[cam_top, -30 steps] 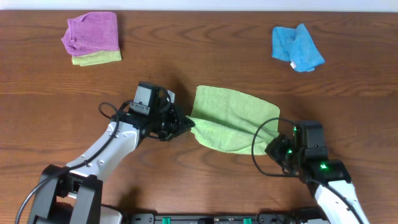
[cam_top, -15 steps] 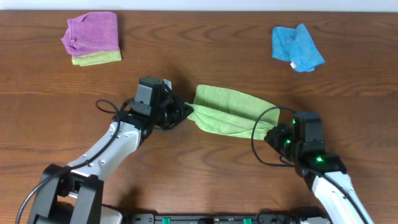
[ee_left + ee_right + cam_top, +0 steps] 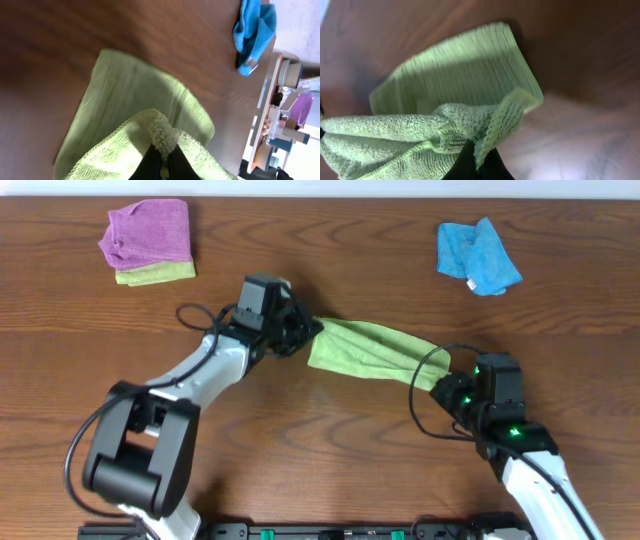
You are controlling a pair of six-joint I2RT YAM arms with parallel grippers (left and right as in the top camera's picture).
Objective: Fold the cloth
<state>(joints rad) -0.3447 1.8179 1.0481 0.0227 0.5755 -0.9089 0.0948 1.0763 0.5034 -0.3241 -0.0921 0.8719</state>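
The lime-green cloth (image 3: 365, 350) hangs as a narrow band between my two grippers over the middle of the wooden table. My left gripper (image 3: 310, 335) is shut on the cloth's left corner. My right gripper (image 3: 435, 380) is shut on its right corner. In the left wrist view the pinched corner bunches at my left gripper (image 3: 162, 157), and the rest of the cloth (image 3: 135, 95) spreads on the table beyond. From the right wrist, my right gripper (image 3: 479, 160) clamps a hemmed edge, with the cloth (image 3: 460, 75) doubled behind it.
A purple cloth (image 3: 148, 232) lies on a yellow-green one (image 3: 160, 274) at the far left. A bright blue cloth (image 3: 476, 256) is crumpled at the far right. Cables loop beside both arms. A shelf with clutter (image 3: 280, 100) stands past the table edge.
Both grippers have carried their corners toward the far side of the table. The cloth has gone from a broad sheet to a narrow doubled strip. The left arm swung furthest.
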